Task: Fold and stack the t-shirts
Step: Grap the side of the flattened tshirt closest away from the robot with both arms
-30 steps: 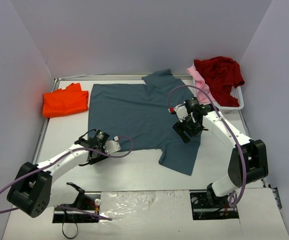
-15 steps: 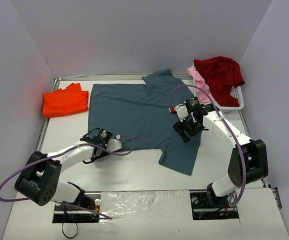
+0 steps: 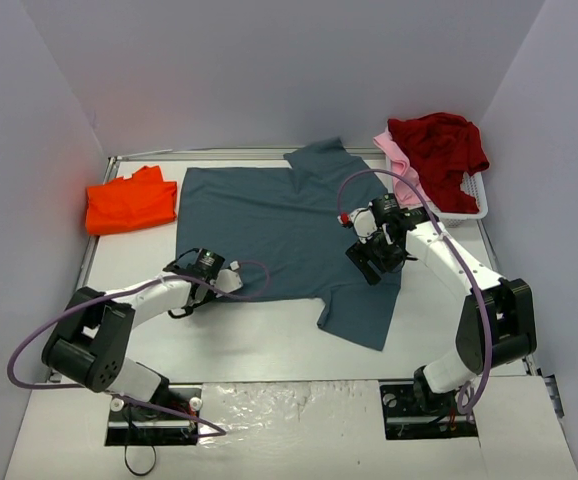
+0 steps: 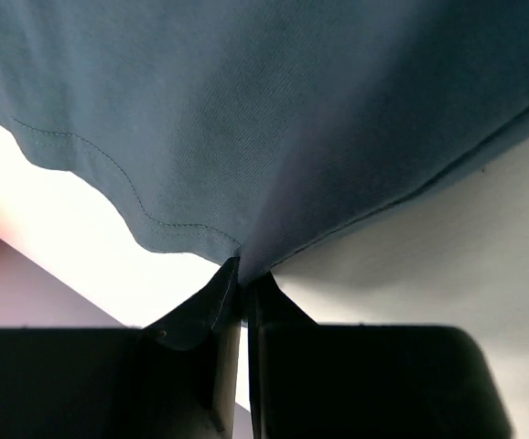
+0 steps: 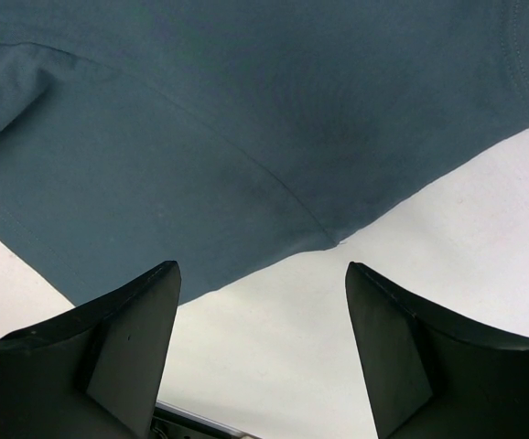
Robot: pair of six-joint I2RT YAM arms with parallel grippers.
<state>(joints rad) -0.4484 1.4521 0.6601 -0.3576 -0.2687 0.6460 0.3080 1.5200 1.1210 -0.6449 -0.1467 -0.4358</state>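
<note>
The orange t-shirt [image 3: 131,205] sits folded at ten o'clock. The left gripper [image 4: 243,274] pinches the hem of the blue-grey t-shirt [image 3: 259,225], which lies spread at the centre of the desk [image 3: 269,345]. The right gripper [image 3: 374,264] gapes above it. The red t-shirt [image 3: 439,148] and pink t-shirt [image 3: 397,160] are unfolded at two o'clock.

Bright, even light falls from above. Just ahead of the left jaws, the bench [image 4: 72,229] is so bright on one side that it looks washed out. On the other side a soft grey shadow lies under the blue shirt [image 4: 246,110]. Both pairs of jaws look black, with little detail, and a bit blurry up close. Well behind them, a shiny patch [image 3: 299,400] shows glare.
</note>
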